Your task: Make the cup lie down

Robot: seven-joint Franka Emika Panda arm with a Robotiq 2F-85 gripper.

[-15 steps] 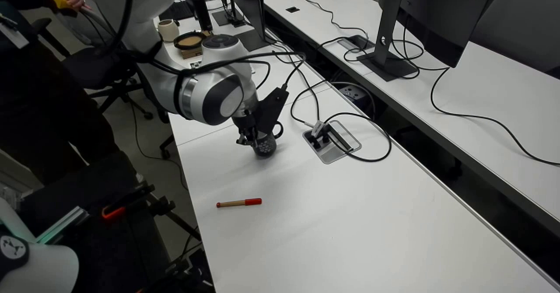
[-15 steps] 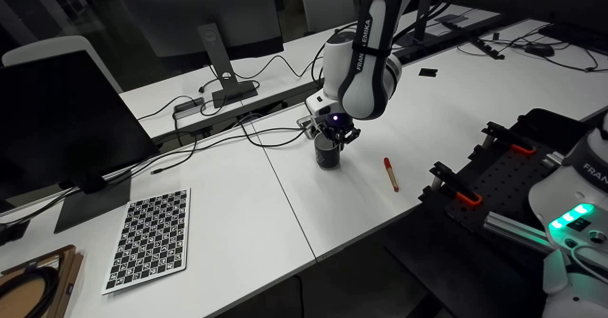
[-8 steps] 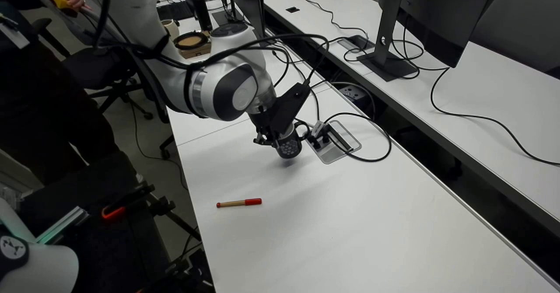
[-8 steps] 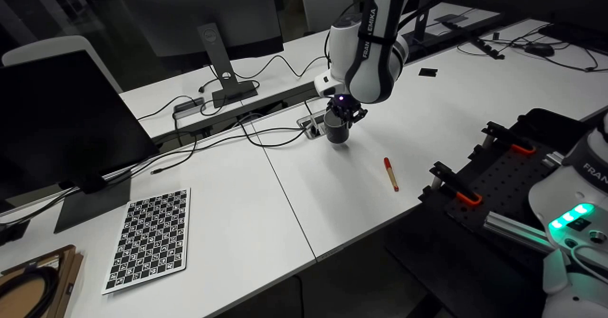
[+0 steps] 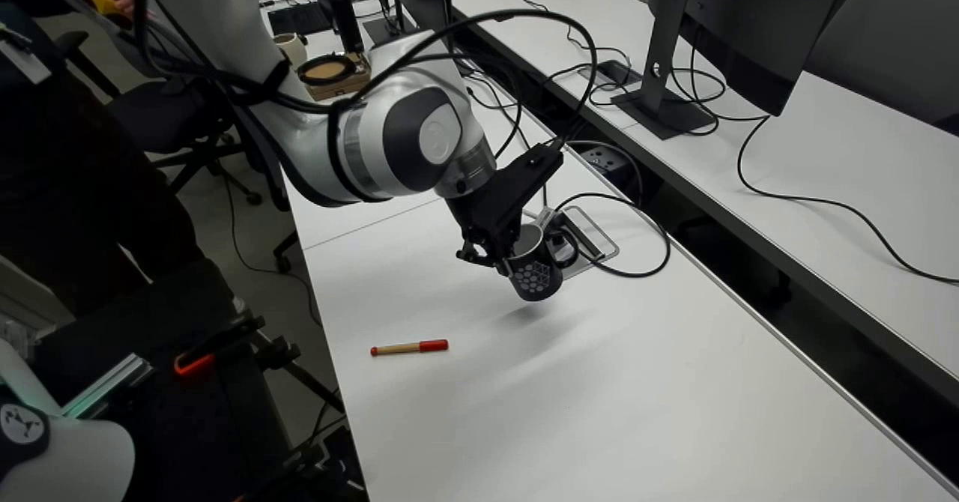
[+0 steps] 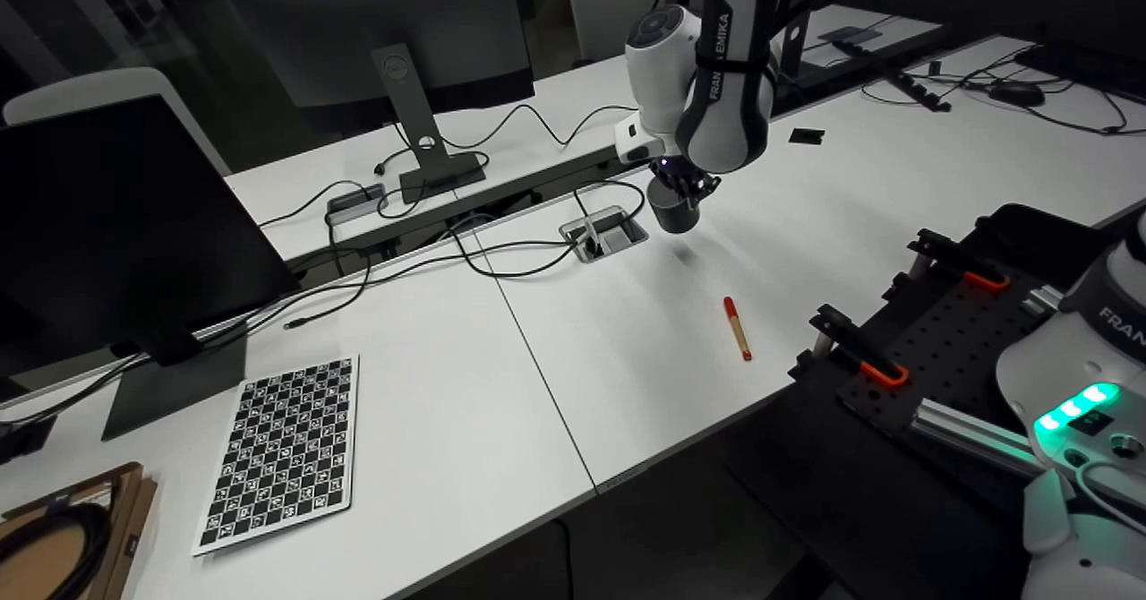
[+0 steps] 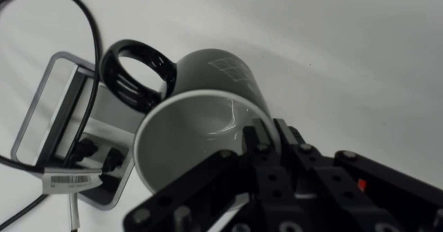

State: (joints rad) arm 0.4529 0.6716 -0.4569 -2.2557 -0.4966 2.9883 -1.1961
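My gripper pinches the black mug by its rim; the mug hangs tilted, seemingly clear of the white desk, near the cable box. I judge tipping in hand; the next move calls for more tilt, then lowering. The mug's underside is hidden in every view.

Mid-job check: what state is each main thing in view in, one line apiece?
Dark grey mug with a black loop handle: held tilted by its rim, clear of the white desk, not yet laid down.
Black two-finger gripper: shut on the mug's rim.
Red-and-tan pen: lying on the desk, cap apparently on.
Grey desk outlet box: open, black plugs inside.
Green light strip on the white robot base: lit.
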